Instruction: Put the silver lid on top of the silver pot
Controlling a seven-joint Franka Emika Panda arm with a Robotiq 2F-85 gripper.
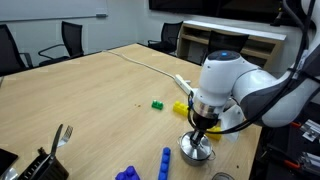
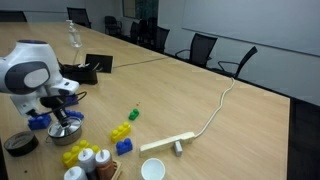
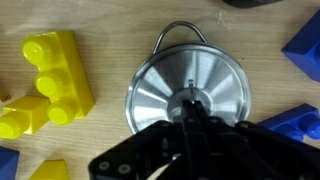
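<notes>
Wrist view shows us the silver lid point(image 3: 155, 95) from straight above, lying on the silver pot between a yellow block point(image 3: 55, 75) and blue blocks point(image 3: 300, 50). Our pincer point(image 3: 190, 110) looks clamped on the small central knob point(image 3: 190, 98), its fingers drawn together. We judge the lid light, rigid, polished and slippery, so the knob is the one sound hold; the sloped rim would slide. A wire loop point(image 3: 180, 30) shows past the rim. The silver pot sits beneath.

In the wrist view the lid point(image 3: 155, 95) lies directly under the gripper point(image 3: 190, 110), above the tabletop point(image 3: 110, 25). A brick point(image 3: 55, 75) sits to its left, a block point(image 3: 302, 50) to its right
</notes>
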